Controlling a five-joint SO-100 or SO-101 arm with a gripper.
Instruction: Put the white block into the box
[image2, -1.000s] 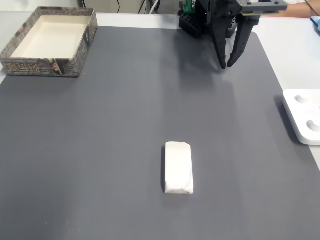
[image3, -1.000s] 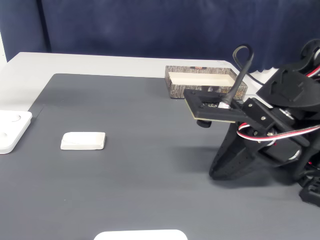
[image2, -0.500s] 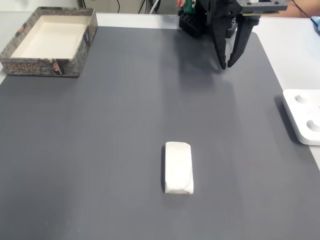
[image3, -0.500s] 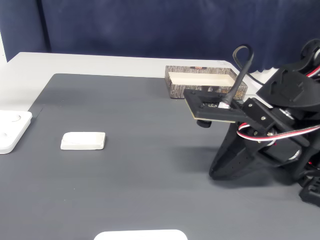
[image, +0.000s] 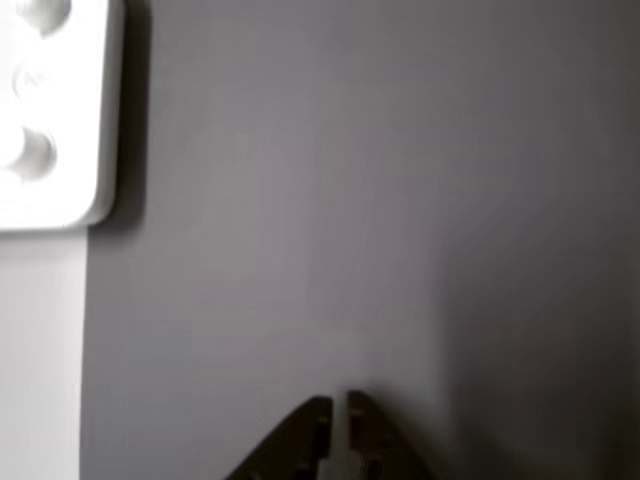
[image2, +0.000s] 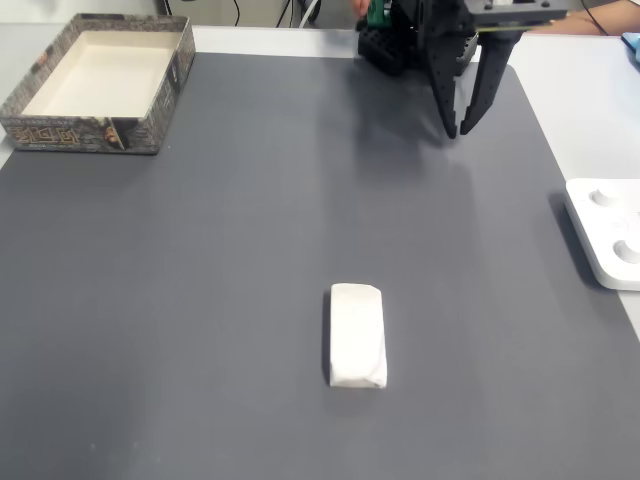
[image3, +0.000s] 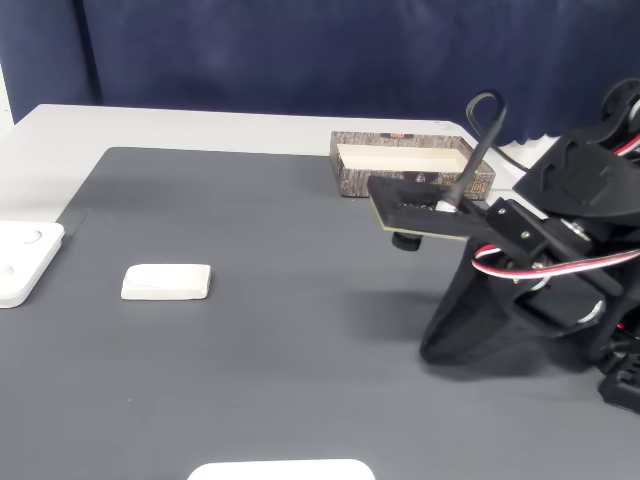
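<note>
The white block (image2: 357, 335) lies flat on the dark grey mat (image2: 200, 300), lengthwise toward the camera in one fixed view, and it is also at the left in the other fixed view (image3: 167, 282). The box (image2: 85, 135), with cream inside and a speckled rim, stands at the mat's far left corner (image3: 350, 181). My gripper (image2: 457, 131) hangs tips-down near the mat's far right edge, far from the block and the box. Its fingers are shut with only a thin slit between the tips and nothing held (image: 338, 405). The dark gripper (image3: 428, 351) points down at the mat.
A flat white device with round buttons (image2: 606, 232) lies off the mat's right edge (image: 50, 110) (image3: 20, 262). Another white object (image3: 282, 470) sits at the near edge of one fixed view. The arm's base (image2: 385, 40) stands at the back.
The wrist and the gripper have hardly moved. The block and the box have not moved.
</note>
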